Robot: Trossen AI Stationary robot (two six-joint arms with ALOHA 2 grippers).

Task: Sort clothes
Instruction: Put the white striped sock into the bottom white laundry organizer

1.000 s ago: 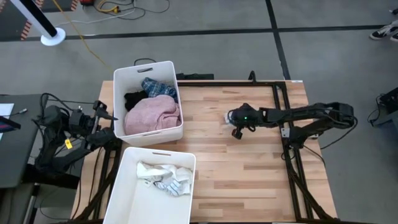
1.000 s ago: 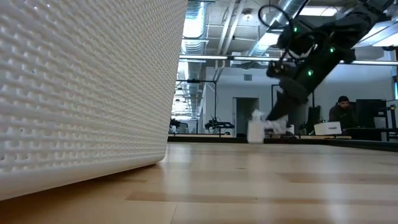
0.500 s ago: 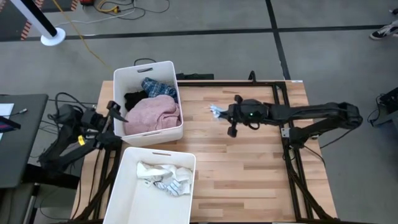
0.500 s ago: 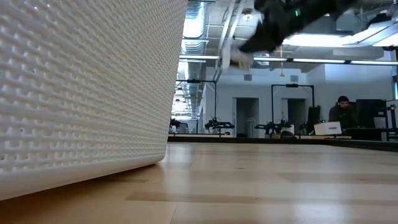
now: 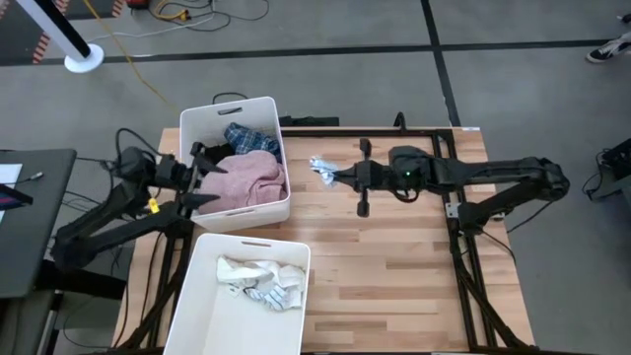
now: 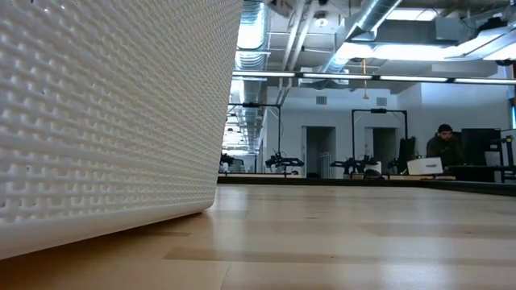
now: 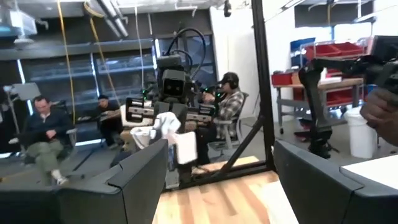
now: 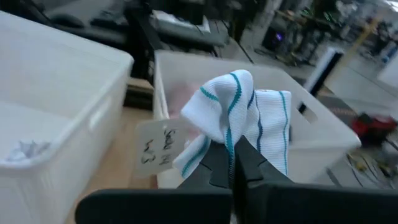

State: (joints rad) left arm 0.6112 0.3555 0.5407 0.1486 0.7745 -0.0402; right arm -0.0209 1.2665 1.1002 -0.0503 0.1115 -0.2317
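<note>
Right, white sock [image 5: 322,169] w/ teal stripes and a paper tag hangs pinched in my right gripper [image 8: 231,163], fingers clamped tight on it, up above the table [image 5: 394,256]. Ahead of it sits the bin [image 5: 189,133] w/ pink shirt [image 5: 242,184]. My left gripper [image 5: 204,172], fingers apart, hangs over that bin's edge.

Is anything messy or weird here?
Mostly tidy. The odd bit: the right pincer holds a white sock with teal stripes in mid-air over the table, with a paper tag dangling from it. The other clothes are heaped in one bin, more socks in another.
</note>
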